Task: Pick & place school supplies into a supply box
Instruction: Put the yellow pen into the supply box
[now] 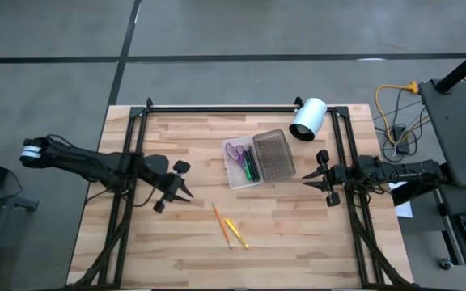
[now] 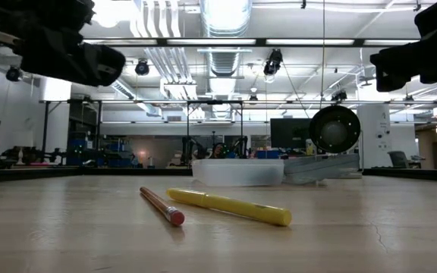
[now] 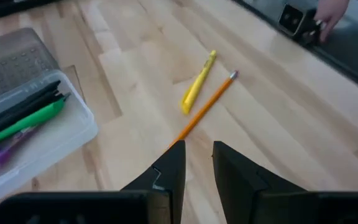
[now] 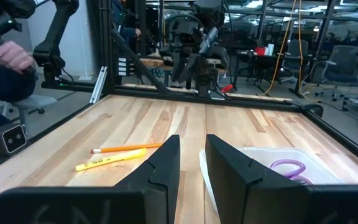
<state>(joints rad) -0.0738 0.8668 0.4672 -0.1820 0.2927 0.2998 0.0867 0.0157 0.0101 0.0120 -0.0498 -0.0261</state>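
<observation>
An orange pencil point(image 1: 221, 225) and a yellow pen point(image 1: 235, 232) lie flat on the wooden table, near the middle front. They also show in the left wrist view, the pencil point(image 3: 207, 106) and the pen point(image 3: 199, 87). The supply box's whitish tray point(image 1: 237, 176) holds purple scissors point(image 1: 235, 151), a green pen point(image 1: 247, 166) and dark pens. Its grey ribbed lid point(image 1: 273, 155) lies open beside it. My left gripper point(image 1: 189, 196) is partly open and empty, above the table left of the pencil. My right gripper point(image 1: 304, 179) is partly open and empty, right of the box.
A white cylinder point(image 1: 307, 119) lies at the table's far right, behind the box. Black frame rails point(image 1: 128, 162) run along the table's left, right and far sides. A person's hand point(image 4: 11, 56) shows beyond the table's edge.
</observation>
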